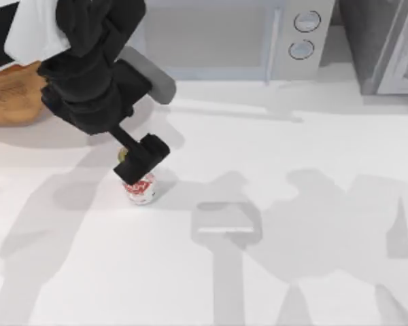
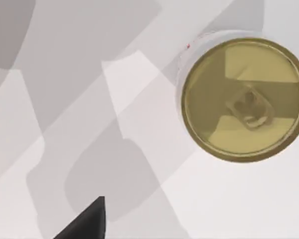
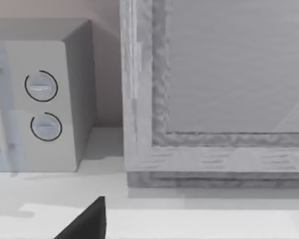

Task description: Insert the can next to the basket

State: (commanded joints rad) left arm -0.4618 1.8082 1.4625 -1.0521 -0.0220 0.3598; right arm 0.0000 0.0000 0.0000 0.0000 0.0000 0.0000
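The left gripper [image 1: 137, 175] is held directly over the upright can [image 1: 140, 189], left of centre; its finger state cannot be told. The basket [image 1: 12, 95] is seen at upper left.

My left arm reaches in from the table's back-left corner, wrist angled downward, left gripper [image 1: 141, 165] low over the left-middle. Can't make out its fingers.

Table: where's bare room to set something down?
Free: the table right of the can, from the microwave forward, and the front strip. Crowded: far left, where the basket, left arm and its pincer over the can cluster.
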